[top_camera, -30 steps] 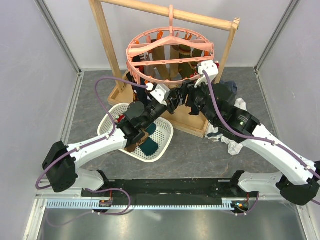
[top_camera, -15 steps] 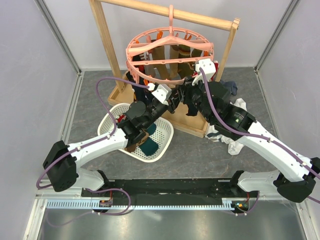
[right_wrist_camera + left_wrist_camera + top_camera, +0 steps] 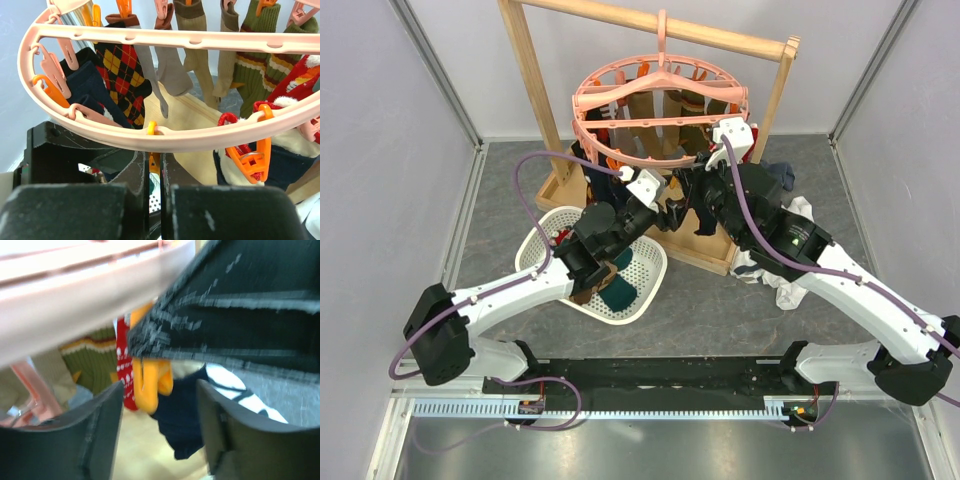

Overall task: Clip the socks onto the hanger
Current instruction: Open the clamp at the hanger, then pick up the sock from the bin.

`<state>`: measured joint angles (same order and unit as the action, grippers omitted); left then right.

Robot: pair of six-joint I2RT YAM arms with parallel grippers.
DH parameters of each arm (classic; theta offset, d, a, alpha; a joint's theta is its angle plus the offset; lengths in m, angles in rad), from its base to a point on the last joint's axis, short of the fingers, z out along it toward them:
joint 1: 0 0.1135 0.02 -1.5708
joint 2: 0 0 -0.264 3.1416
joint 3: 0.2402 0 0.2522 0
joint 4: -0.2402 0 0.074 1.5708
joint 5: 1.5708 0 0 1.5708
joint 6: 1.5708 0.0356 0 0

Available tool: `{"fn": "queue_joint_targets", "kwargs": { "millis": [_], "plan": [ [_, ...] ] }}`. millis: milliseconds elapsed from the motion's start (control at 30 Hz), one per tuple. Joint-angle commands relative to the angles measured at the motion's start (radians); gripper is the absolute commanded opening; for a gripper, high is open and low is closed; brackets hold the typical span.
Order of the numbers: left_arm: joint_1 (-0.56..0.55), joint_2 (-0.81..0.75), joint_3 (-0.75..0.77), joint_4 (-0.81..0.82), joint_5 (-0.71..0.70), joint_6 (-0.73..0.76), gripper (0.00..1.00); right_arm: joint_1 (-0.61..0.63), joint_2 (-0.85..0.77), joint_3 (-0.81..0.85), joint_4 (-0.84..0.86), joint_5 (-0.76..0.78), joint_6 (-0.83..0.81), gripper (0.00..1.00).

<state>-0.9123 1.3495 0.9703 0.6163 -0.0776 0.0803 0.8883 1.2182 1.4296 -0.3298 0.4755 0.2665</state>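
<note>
The pink ring hanger [image 3: 660, 105] hangs from the wooden rack, with several socks [image 3: 122, 70] clipped round it: argyle, grey, tan, olive-striped and red-and-white. My right gripper [image 3: 156, 161] is just under the near rim [image 3: 165, 137], shut on an orange clip [image 3: 154, 164] that hangs from a small orange loop. My left gripper [image 3: 160, 405] is open just below and left of it. Between its fingers [image 3: 95, 440] I see an orange clip [image 3: 150, 382], a navy sock [image 3: 185, 425] and a red patterned sock [image 3: 124, 367], none of them gripped. From above the two grippers [image 3: 678, 203] almost meet.
The wooden rack [image 3: 532, 80] stands on its base board [image 3: 710, 255] behind the grippers. A white mesh basket [image 3: 552, 222] under my left arm holds a teal sock [image 3: 620, 292] and a brown one [image 3: 586, 295]. White and grey garments [image 3: 788, 285] lie under my right arm.
My right gripper has shut on the orange clip under the ring. My left gripper's jaws have opened wider. Both arms stayed almost in place below the hanger.
</note>
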Motion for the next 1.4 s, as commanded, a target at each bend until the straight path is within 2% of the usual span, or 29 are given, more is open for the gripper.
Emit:
{"fn": "queue_joint_targets", "kwargs": {
  "millis": [0, 100, 167, 300, 333, 500, 633, 767, 900, 1067, 1133, 1233, 1367],
  "plan": [
    [-0.005, -0.102, -0.005, -0.13, -0.057, -0.071, 0.75, 0.0, -0.04, -0.012, 0.035, 0.012, -0.003, 0.0],
    [-0.007, -0.183, -0.041, -0.237, -0.103, -0.146, 0.83, 0.0, -0.052, -0.023, 0.038, 0.023, -0.015, 0.0],
    [-0.007, -0.252, -0.067, -0.37, -0.145, -0.232, 0.85, -0.002, -0.06, -0.026, 0.038, 0.032, -0.021, 0.0],
    [-0.007, -0.36, -0.111, -0.61, -0.191, -0.404, 0.86, -0.003, -0.065, -0.038, 0.043, 0.04, -0.032, 0.0],
    [-0.005, -0.378, -0.134, -0.71, -0.212, -0.44, 0.86, -0.003, -0.062, -0.041, 0.046, 0.04, -0.035, 0.0],
    [-0.005, -0.469, -0.22, -0.903, -0.332, -0.642, 0.89, -0.005, -0.051, -0.054, 0.055, 0.028, -0.044, 0.0],
    [0.009, -0.449, -0.223, -1.045, -0.407, -0.734, 0.91, -0.006, -0.048, -0.064, 0.063, 0.022, -0.049, 0.0],
    [0.104, -0.374, -0.209, -1.141, -0.343, -0.789, 0.89, -0.008, -0.046, -0.08, 0.067, 0.014, -0.049, 0.0],
    [0.22, -0.308, -0.196, -1.167, -0.28, -0.711, 0.84, -0.008, -0.054, -0.093, 0.067, 0.012, -0.047, 0.0],
    [0.251, -0.208, -0.139, -1.133, -0.271, -0.343, 0.81, -0.012, -0.077, -0.107, 0.071, 0.008, -0.056, 0.0],
    [0.28, -0.19, -0.13, -1.087, -0.219, -0.192, 0.8, -0.014, -0.083, -0.112, 0.072, 0.009, -0.059, 0.0],
    [0.332, -0.136, -0.102, -1.07, -0.12, -0.049, 0.8, -0.017, -0.091, -0.118, 0.072, 0.008, -0.062, 0.0],
    [0.377, -0.015, -0.053, -1.063, -0.07, 0.033, 0.79, -0.022, -0.095, -0.127, 0.072, 0.003, -0.061, 0.0]
  ]
}}
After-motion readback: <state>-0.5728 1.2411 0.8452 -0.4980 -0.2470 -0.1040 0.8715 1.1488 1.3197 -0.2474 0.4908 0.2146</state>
